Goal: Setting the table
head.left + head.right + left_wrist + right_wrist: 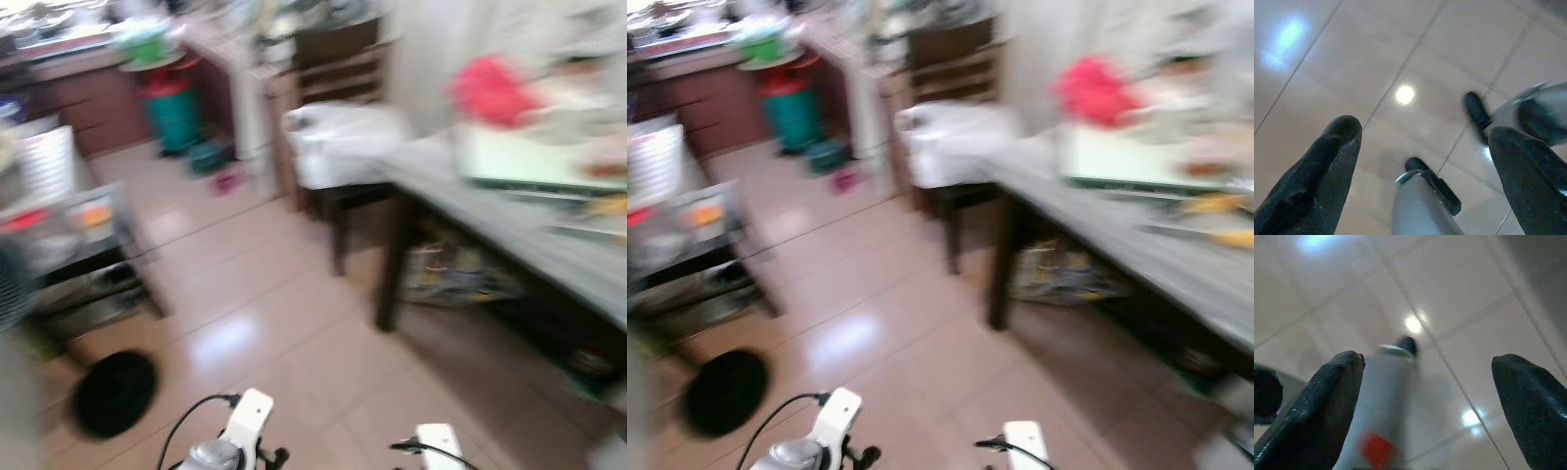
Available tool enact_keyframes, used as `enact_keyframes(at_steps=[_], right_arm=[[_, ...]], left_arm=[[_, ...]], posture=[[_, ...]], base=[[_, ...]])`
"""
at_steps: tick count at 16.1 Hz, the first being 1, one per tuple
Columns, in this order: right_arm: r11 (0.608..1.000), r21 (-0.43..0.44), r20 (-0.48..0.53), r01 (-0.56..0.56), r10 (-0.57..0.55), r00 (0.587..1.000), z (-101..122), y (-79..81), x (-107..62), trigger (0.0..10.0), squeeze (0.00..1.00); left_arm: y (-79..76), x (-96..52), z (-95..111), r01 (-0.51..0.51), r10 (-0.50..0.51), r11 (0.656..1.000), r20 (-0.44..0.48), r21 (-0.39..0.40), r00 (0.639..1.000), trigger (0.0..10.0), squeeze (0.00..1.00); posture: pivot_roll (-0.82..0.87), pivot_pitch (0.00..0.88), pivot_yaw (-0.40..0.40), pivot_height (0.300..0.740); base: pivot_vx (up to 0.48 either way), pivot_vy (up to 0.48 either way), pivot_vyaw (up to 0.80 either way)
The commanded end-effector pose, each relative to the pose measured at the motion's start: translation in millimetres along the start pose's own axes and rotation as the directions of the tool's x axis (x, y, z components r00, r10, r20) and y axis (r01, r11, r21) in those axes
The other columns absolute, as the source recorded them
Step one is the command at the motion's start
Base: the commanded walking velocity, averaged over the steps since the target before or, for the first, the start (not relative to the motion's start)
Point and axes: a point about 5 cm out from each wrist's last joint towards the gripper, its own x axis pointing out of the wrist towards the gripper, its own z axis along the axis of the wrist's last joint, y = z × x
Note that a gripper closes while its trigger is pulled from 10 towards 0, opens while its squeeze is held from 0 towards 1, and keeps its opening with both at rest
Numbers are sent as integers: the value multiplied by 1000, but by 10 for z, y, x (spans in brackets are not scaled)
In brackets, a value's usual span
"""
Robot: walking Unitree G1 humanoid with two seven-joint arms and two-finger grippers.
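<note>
The picture is blurred by motion. A grey dining table [509, 230] stands at the right, carrying a pale green board [539, 162], something red [490, 90] and blurred yellow items [1229, 235]. Both arms hang low at the bottom edge of the eye views. In the left wrist view my left gripper [1430, 161] is open over the tiled floor, nothing between its fingers. In the right wrist view my right gripper [1430, 396] is open too, above the floor and my own leg.
A dark chair [343, 147] with a white plastic bag on its seat stands at the table's near end. A low rack [69, 245] with containers is at the left, a black round object [116, 392] on the floor before it. Counters and a green bin [176, 113] lie farther back. Clutter sits under the table.
</note>
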Motion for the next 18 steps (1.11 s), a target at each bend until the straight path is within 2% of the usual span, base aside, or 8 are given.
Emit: enact_keyframes(at_steps=[1,3,5,10,18], right_arm=[[999,23,-42,-38,39,998,-119,136,-5,10000,0],[999,26,-41,-36,37,998,-119,132,-6,10000,0],[999,25,-40,-36,37,999,-116,133,-5,10000,0],[999,2,-40,-39,39,998,-116,139,-5,10000,0],[999,-5,-41,-35,35,999,-108,147,-2,10000,0]], left_arm=[[128,-50,-104,-39,38,999,-32,-15,999,10000,0],[132,-50,-108,-46,45,999,-33,-27,998,10000,0],[135,-51,-122,-54,52,998,-43,-42,998,10000,0],[138,-55,-143,-58,55,997,-51,-56,997,10000,0],[162,-62,-147,-63,61,998,-60,-22,996,10000,0]], posture=[[-141,0,95,740],[-141,0,97,740],[-142,0,100,740],[-141,0,101,740],[-139,0,99,740]], base=[[0,0,-719],[0,0,-609],[0,0,0],[0,463,0],[0,480,0]])
